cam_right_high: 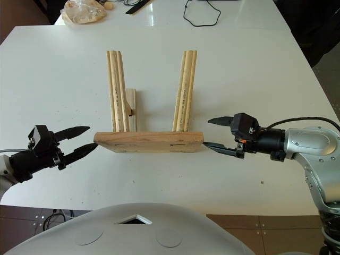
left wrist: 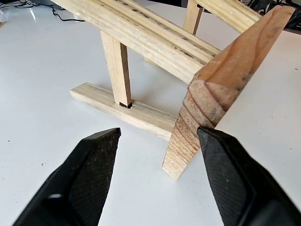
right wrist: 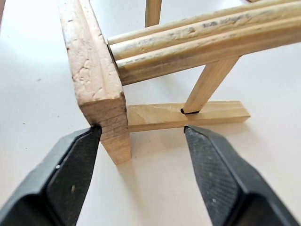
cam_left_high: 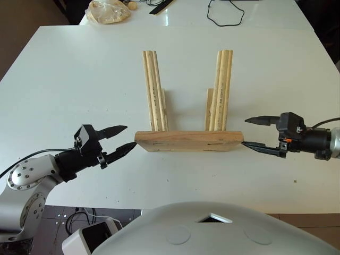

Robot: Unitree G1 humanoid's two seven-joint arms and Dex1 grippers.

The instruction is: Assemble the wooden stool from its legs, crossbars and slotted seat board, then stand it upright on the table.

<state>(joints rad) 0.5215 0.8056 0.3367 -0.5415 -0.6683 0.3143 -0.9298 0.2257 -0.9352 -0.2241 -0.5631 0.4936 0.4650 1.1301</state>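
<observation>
The stool (cam_left_high: 222,89) is lying on its side near the middle of the table. Its seat board (cam_left_high: 188,141) is standing on edge and its legs (cam_left_high: 155,90) are pointing toward the far edge. The left claw (cam_left_high: 130,136) is hovering open at the board's left end and the right claw (cam_left_high: 245,132) open at its right end, each with the board's end just beyond its fingertips. The wrist views are showing a crossbar (left wrist: 123,112) lying flat on the table below the legs, with an upright piece slotted into it. A bag (cam_left_high: 109,10) and a cable (cam_left_high: 226,18) are lying beyond the far edge.
</observation>
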